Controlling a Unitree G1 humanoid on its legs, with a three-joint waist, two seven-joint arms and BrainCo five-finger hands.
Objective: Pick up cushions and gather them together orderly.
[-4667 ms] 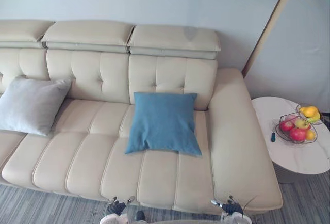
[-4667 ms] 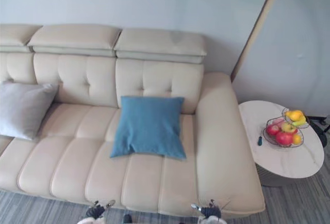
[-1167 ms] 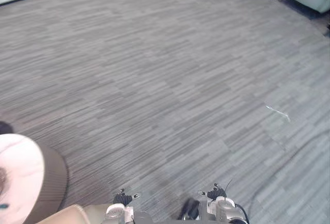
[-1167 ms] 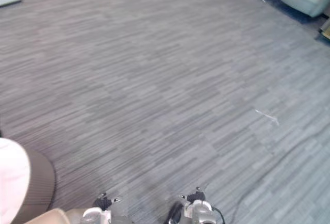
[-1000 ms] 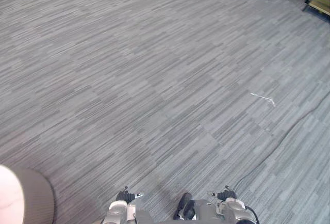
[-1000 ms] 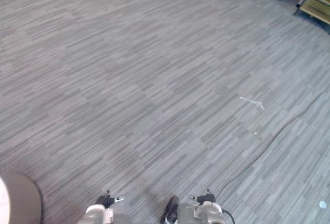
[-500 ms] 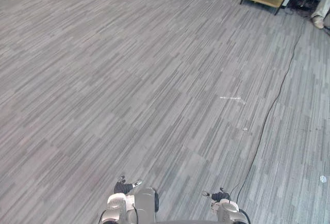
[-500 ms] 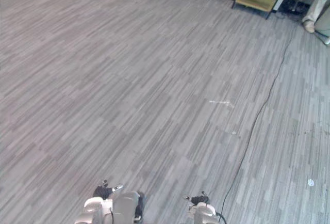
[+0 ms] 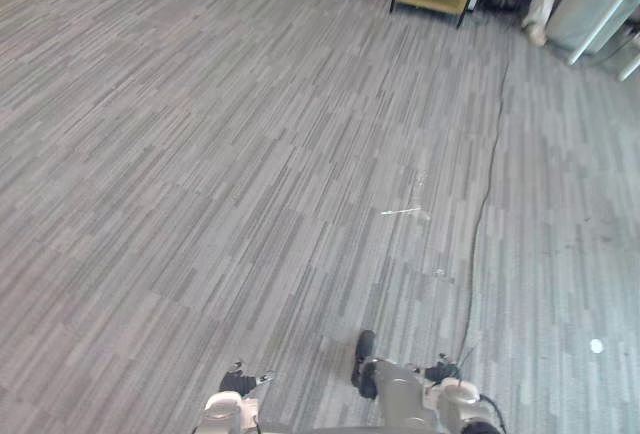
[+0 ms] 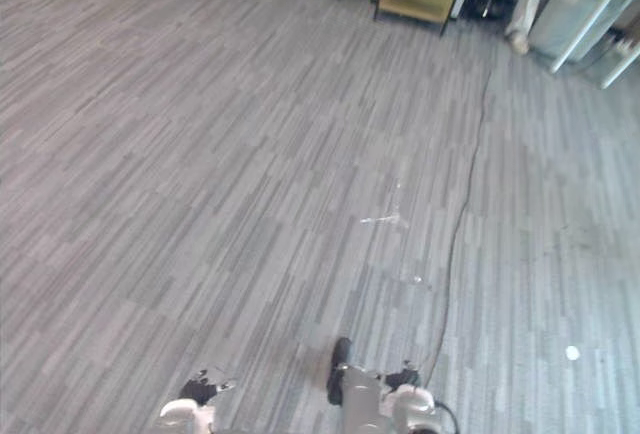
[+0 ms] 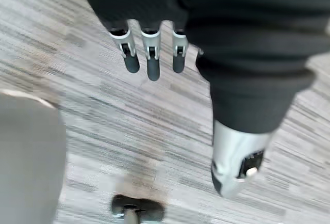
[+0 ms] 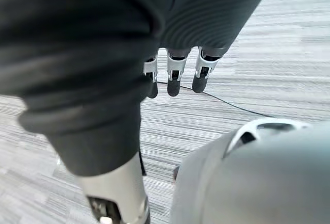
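Left wrist view: cushions are in neither grasp, and I cannot tell where they lie. The left hand (image 11: 150, 59) and right hand (image 12: 174, 77) hang relaxed, fingers straight, with carpet floor (image 9: 250, 154) beneath them. Likely light and soft, cushions want gripping at opposite edges.

Left hand (image 11: 153, 61): silver fingers with dark tips straight and relaxed, thumb apart, nothing held; hangs above the grey striped carpet floor (image 9: 200, 154).
Right hand (image 12: 174, 77): fingers likewise straight, thumb apart, nothing held; hangs above the same floor.
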